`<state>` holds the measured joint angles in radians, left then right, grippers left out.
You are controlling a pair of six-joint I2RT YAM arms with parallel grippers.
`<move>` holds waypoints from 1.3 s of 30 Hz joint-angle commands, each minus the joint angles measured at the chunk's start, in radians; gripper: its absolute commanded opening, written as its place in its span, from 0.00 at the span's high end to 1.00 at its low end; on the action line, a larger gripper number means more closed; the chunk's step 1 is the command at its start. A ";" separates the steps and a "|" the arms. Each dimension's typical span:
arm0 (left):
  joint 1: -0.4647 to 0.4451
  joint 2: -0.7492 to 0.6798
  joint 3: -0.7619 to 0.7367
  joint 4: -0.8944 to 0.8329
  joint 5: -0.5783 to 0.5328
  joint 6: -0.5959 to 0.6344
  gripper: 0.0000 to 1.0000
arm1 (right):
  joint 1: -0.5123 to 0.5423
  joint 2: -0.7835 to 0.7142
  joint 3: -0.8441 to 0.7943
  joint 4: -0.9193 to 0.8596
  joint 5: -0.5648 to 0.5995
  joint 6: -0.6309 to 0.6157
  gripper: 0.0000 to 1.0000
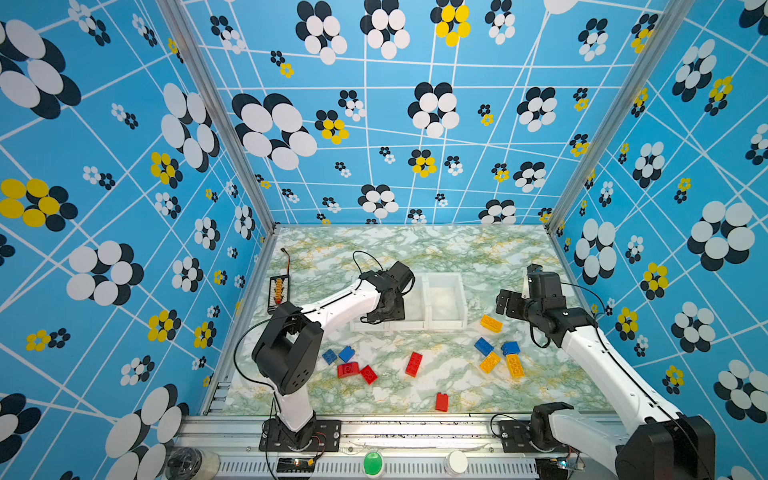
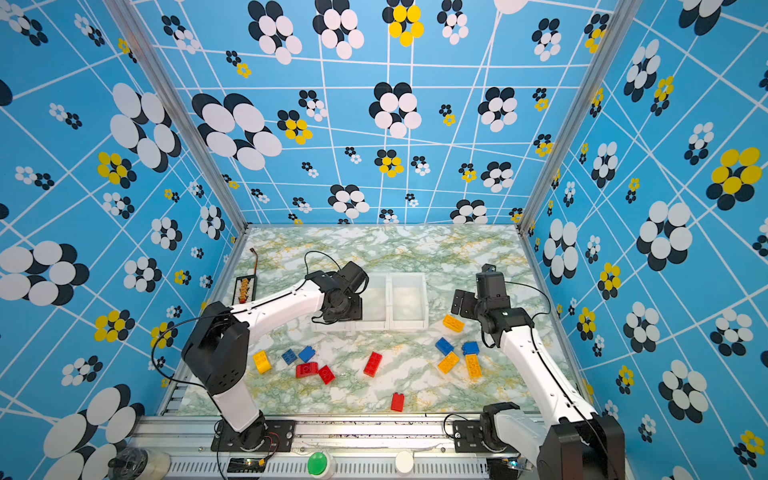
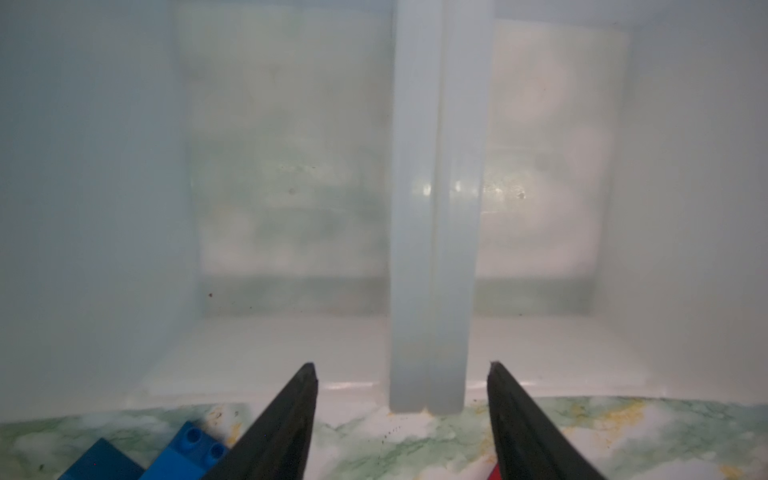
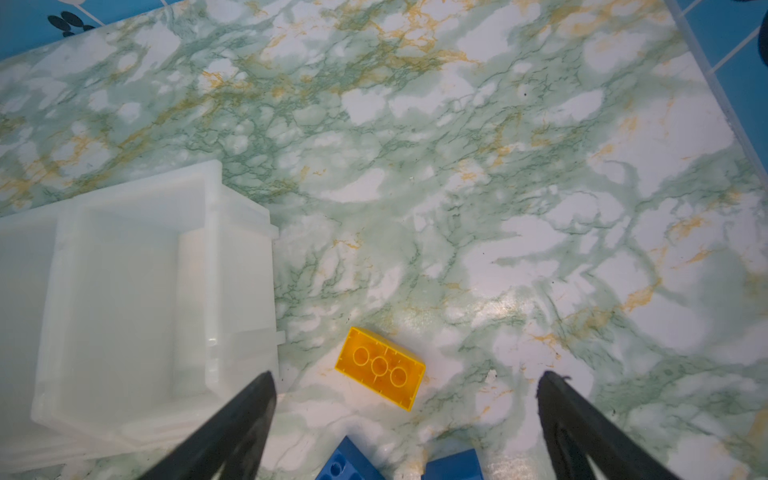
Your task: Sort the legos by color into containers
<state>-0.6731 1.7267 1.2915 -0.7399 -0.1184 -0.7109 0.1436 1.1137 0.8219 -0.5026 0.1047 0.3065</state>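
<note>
Top views: the left bin [image 1: 357, 327] is largely covered by the left wrist, so its contents cannot be told. The left gripper [image 3: 401, 365] is hidden under that wrist. A yellow brick [image 2: 262, 361] is seen in a top view; in a top view it is masked by the left elbow [image 1: 286, 353]. Board [image 1: 278, 291] markings are too small to read.

Left wrist view: bin interiors are blurred. Blue bricks [image 3: 187, 451] are cut off by the edge. A red fragment [image 3: 494, 471] is too small to identify.

Right wrist view: further blue bricks [image 4: 349, 461] and the middle bin [image 4: 124, 291] are cut off by the edge.
</note>
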 commanded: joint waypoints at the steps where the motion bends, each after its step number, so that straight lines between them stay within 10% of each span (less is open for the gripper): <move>1: -0.002 -0.085 0.017 -0.037 -0.025 0.007 0.26 | 0.006 0.055 0.088 -0.209 -0.052 0.029 0.01; 11: 0.110 -0.239 -0.121 0.068 0.099 0.052 0.23 | 0.004 0.289 0.287 -0.437 -0.175 -0.092 0.01; 20: 0.216 -0.405 -0.298 0.109 0.163 0.073 0.22 | 0.008 0.389 0.270 -0.335 -0.107 -0.377 0.05; 39: 0.328 -0.616 -0.432 0.076 0.206 0.095 0.20 | 0.083 0.507 0.189 -0.177 -0.081 -0.524 0.07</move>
<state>-0.3542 1.1332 0.8719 -0.6464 0.0731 -0.6350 0.2153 1.6005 1.0298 -0.6922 0.0036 -0.1963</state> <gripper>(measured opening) 0.796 0.930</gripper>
